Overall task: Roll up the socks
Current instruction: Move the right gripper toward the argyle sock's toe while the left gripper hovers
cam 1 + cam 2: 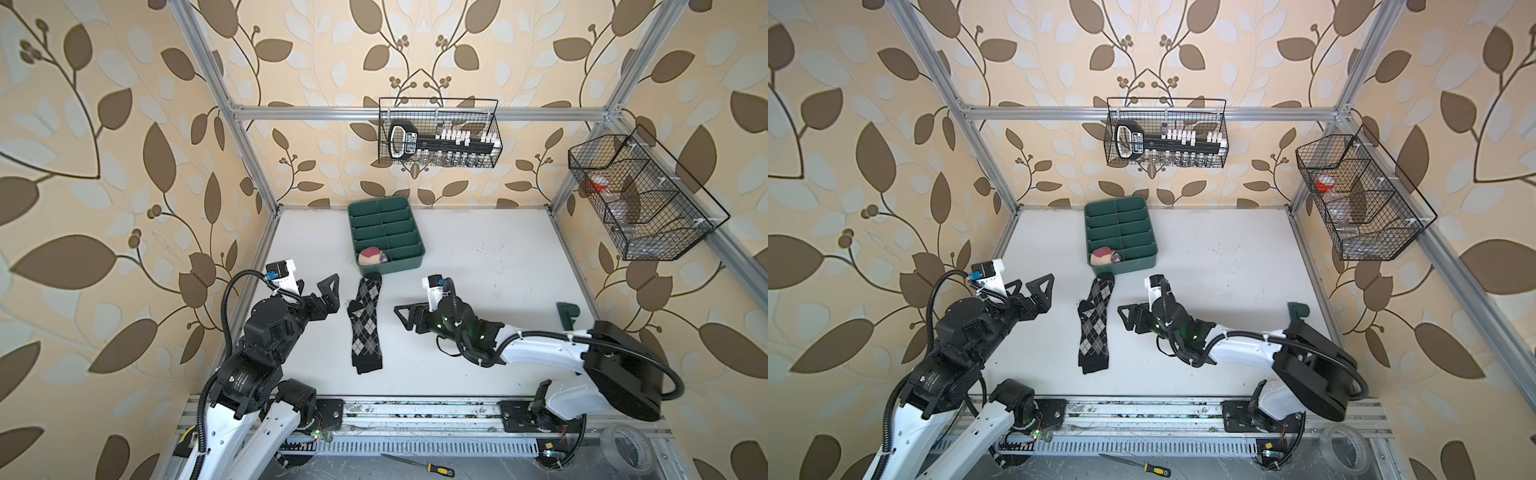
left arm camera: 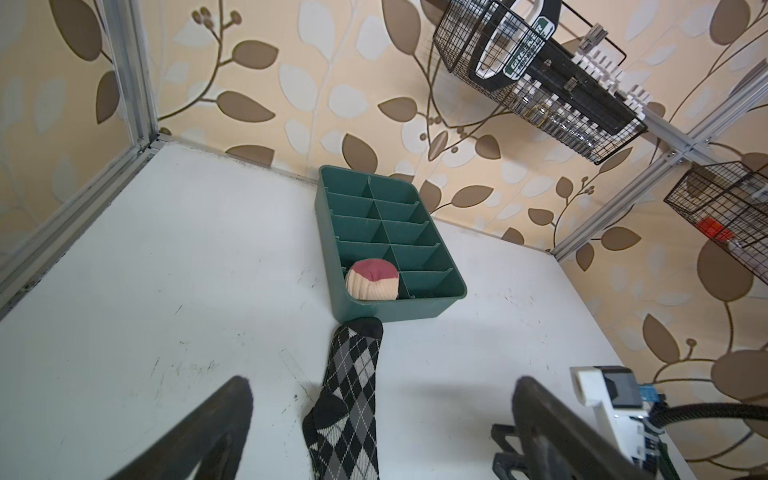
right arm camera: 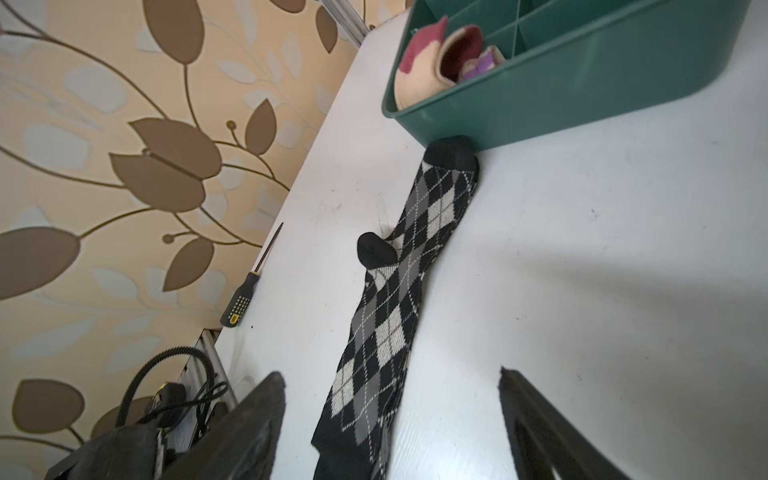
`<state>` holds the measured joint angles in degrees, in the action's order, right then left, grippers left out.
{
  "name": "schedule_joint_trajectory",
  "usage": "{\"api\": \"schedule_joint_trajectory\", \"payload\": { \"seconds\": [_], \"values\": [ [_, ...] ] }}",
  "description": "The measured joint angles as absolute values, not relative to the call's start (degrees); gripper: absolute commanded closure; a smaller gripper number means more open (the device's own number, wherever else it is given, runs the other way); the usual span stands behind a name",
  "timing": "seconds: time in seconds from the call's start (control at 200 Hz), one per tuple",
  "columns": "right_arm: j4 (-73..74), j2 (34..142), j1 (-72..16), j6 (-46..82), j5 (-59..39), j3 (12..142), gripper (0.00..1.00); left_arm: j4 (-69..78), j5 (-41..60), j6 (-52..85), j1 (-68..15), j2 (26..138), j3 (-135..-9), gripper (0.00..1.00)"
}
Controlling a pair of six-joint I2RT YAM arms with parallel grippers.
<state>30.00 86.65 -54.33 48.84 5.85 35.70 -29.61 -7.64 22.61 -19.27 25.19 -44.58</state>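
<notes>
Now | argyle sock (image 1: 365,324) — flat | beige sock (image 1: 372,255) — rolled in tray (image 1: 392,267) | left tool (image 1: 336,292), right tool (image 1: 400,319) apart

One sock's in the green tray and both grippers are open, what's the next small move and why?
Probably bring the right gripper down to the argyle sock at its toe end to begin rolling. It lies flat, unrolled, between that and the left gripper, both open and empty; the beige sock sits rolled in the green tray.
</notes>
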Motion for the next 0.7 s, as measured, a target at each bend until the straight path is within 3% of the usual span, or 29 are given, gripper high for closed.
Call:
{"api": "schedule_joint_trajectory", "payload": {
  "seconds": [0.17,0.28,0.7],
  "values": [
    [36.8,99.5,-54.3,53.6,5.8,41.9,0.22,-31.6,-9.3,22.7,-20.0,24.2,-44.1,0.01],
    [39.7,106.6,-53.9,54.1,5.7,46.9,0.31,-32.7,-9.6,22.6,-20.3,23.6,-44.1,0.01],
    [44.3,121.0,-51.2,53.3,6.3,55.9,0.32,-33.3,-10.7,20.8,-22.2,22.4,-43.7,0.01]
  ]
}}
